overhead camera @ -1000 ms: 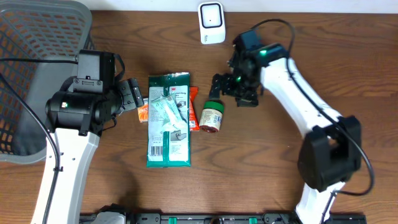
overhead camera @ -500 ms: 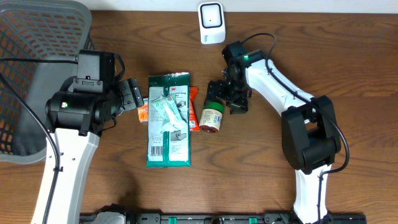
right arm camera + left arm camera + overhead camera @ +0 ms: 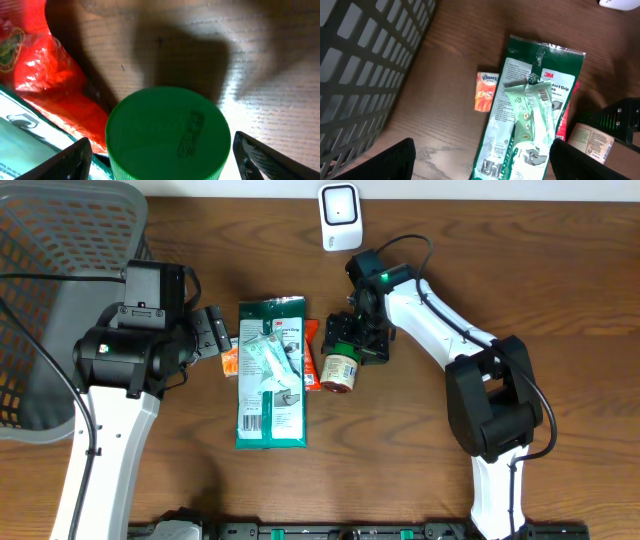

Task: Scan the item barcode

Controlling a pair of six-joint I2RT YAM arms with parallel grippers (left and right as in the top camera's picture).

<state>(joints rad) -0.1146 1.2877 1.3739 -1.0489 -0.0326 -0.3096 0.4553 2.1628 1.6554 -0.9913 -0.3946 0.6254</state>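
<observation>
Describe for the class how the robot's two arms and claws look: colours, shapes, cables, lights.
Left arm and right arm have smooth white links and bulky black joints. Black cables loop off them. A green light glows near the right wrist. The left claw and right claw are black, two-fingered.

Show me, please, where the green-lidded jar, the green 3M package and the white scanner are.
green-lidded jar (image 3: pixel 167 132): right wrist view, middle of its green lid.
green 3M package (image 3: pixel 275 425): overhead view, lower part of its front face.
white scanner (image 3: pixel 340 216): overhead view, middle of its front.
</observation>
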